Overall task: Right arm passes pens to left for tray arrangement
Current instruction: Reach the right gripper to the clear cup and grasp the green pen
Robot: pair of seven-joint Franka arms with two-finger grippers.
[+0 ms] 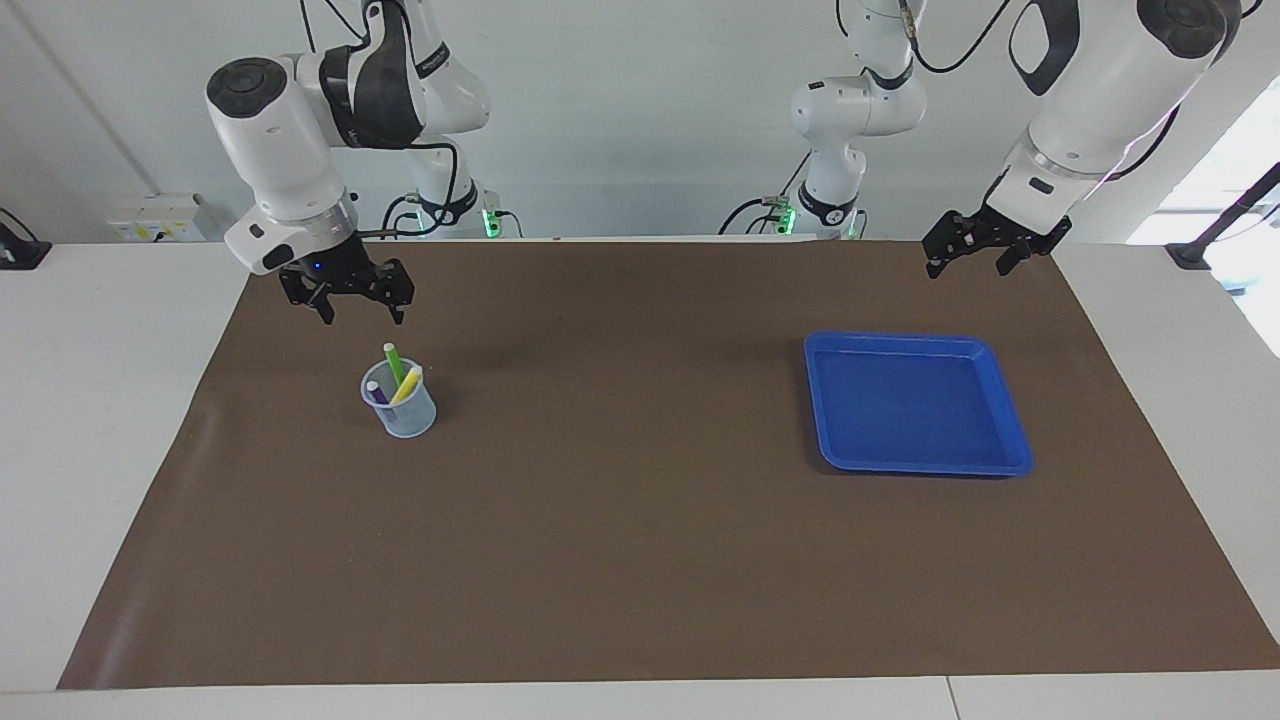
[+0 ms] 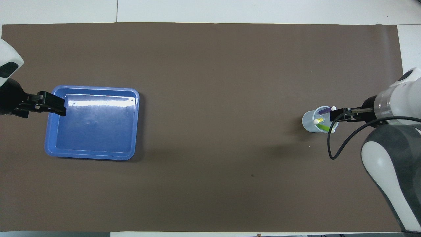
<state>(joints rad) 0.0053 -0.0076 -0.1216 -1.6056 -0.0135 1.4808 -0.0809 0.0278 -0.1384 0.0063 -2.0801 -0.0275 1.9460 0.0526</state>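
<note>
Three pens stand in a small translucent cup (image 1: 400, 412) toward the right arm's end of the mat: green (image 1: 393, 362), yellow (image 1: 407, 385) and purple (image 1: 377, 392). My right gripper (image 1: 362, 312) hangs open and empty just above the cup, clear of the pens; in the overhead view, this gripper (image 2: 335, 115) overlaps the cup (image 2: 312, 122) at its rim. The blue tray (image 1: 915, 403) lies empty toward the left arm's end. My left gripper (image 1: 968, 268) hangs open and empty in the air above the tray, and it also shows in the overhead view (image 2: 56, 106) at the tray (image 2: 95, 131).
A brown mat (image 1: 640, 560) covers the white table. The bases of my two white arms, with green lights (image 1: 850, 110), stand at the robots' edge. A black cable (image 2: 332, 144) loops from the right wrist. A wall socket box (image 1: 155, 217) sits at the right arm's end.
</note>
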